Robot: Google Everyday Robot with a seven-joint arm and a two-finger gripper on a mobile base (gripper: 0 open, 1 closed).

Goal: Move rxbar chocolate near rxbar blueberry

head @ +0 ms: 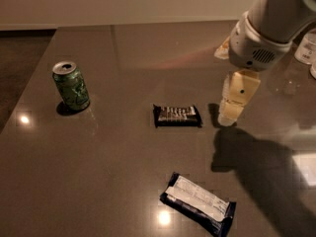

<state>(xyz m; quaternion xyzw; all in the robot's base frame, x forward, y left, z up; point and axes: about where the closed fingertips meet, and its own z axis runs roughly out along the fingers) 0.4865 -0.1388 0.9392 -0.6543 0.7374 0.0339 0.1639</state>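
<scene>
A small flat black rectangular snack-bar wrapper with rows of white lettering, the rxbar chocolate [177,115], lies flat near the middle of the glossy dark grey-brown table [113,177], its long side running left to right. At about 5 o'clock from it, well apart and close to the near edge, lies the rxbar blueberry [198,203], a longer flat navy-blue wrapper with a large white label panel facing up, turned at a slant so that its right end sits nearer the camera. The cream-coloured end effector [228,116] hangs point-down from a rounded white arm housing [256,43] at 3 o'clock of the rxbar chocolate, just beside the bar's right end with its tip well above the table. It does not touch the wrapper, but whether it is released or clenched cannot be told, and nothing is seen in its hold. The one clear container is a green metal drink can [72,85] with a silver top, standing upright at about 10 o'clock from the rxbar chocolate, well apart from both bars. What it holds cannot be seen. At the far right edge, around 2 o'clock, a pale blurred container [307,47] is partly cut off, its contents hidden.
</scene>
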